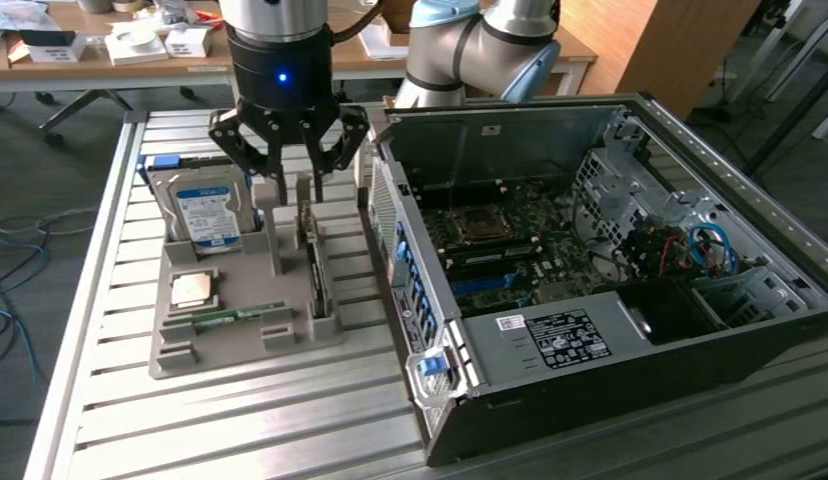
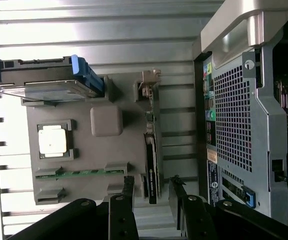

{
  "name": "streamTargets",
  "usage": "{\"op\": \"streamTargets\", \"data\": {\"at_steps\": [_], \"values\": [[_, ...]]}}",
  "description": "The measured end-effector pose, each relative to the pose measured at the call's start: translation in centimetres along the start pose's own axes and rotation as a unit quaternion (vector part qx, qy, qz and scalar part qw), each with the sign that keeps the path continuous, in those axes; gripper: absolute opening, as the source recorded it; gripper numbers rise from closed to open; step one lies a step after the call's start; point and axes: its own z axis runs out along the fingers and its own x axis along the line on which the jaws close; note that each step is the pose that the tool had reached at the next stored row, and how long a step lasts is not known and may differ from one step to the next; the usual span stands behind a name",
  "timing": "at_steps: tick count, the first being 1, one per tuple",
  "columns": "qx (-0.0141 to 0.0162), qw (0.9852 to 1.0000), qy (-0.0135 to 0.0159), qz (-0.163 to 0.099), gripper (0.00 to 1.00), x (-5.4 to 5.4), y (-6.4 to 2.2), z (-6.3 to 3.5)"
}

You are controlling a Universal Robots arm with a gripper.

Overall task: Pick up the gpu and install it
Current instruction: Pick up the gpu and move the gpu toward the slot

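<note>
- Exterior view: a slatted metal table (image 1: 254, 420) carries all the parts.
- An open computer case (image 1: 521, 135) lies on its side on the exterior view's right, with the motherboard facing up.
- The robot arm (image 1: 274, 40) reaches down from the far side, over the exterior view's left half of the table.
- A grey holder tray (image 1: 241, 335) sits just beside the case, on the exterior view's left.
- The gripper (image 1: 297, 195) hangs over the far end of the tray with its jaws apart and nothing between them.
- A blue-labelled hard drive (image 1: 207, 212) stands upright in the tray's far-left slot.
- The gpu (image 1: 314, 270) stands on edge in the tray slot nearest the case and runs near to far. In the wrist view, one finger (image 2: 129, 187) is on each side of the card (image 2: 151, 165). Contact cannot be confirmed.
- A green RAM stick (image 1: 234, 316) lies in a near slot of the tray.
- A square processor (image 1: 191, 289) lies flat in a pocket between the hard drive and the RAM stick.
</note>
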Motion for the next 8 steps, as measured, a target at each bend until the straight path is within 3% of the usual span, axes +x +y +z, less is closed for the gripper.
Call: {"op": "streamTargets", "data": {"at_steps": [8], "values": [[0.0, 1.0, 0.0, 0.0, 0.42, 0.0, -0.05, 1.17]]}}
